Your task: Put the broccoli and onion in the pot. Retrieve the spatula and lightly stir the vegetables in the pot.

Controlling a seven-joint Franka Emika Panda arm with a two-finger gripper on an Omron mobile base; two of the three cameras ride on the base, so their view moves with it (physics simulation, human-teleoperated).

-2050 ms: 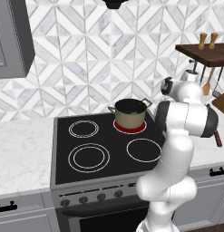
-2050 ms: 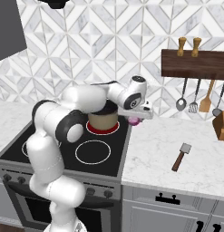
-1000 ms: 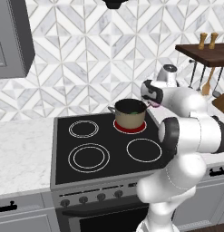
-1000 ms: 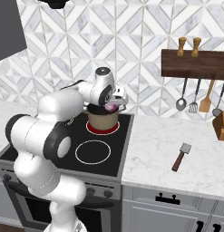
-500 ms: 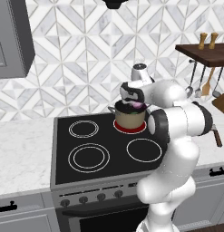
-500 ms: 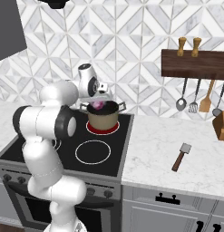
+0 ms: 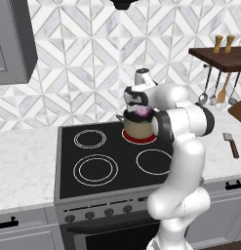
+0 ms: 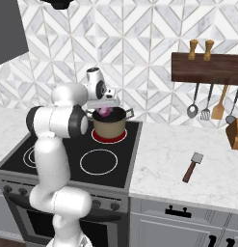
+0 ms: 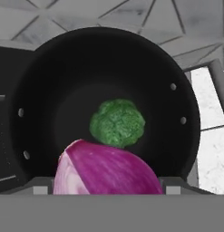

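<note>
End effector (image 9: 109, 192) is closed on the onion (image 9: 109, 170), which sits between the two finger tips at the bottom of the hand view, directly over the mouth of the pot (image 9: 41, 68). In the right base view the purple bulb (image 8: 105, 111) hangs just above the pot's rim (image 8: 110, 126), not yet inside it

Broccoli (image 9: 117, 123) already lies on the dark floor of the pot, near its middle

Pot stands on the back right burner of the stove (image 7: 68, 166), the ring under it glowing red. Spatula (image 8: 192, 167) lies flat on the worktop (image 8: 164, 159) to the right of the stove, toward the front edge, well apart from the pot; blade points to the back wall, handle to the front

Step in hand, as I judge it: placing the onion, second of the two vegetables. First half of the task about done; spatula untouched, stirring not begun

Next move calls for: open the fingers and let the onion drop. It may land on or beside the floret; the pot is wide enough for both. Then lift clear of the rim and swing right toward the spatula handle

Arm pose: folded back on itself, elbow high toward the front of the stove, forearm reaching to the back, wrist turned so the hand looks down into the pot (image 7: 139, 128)
</note>
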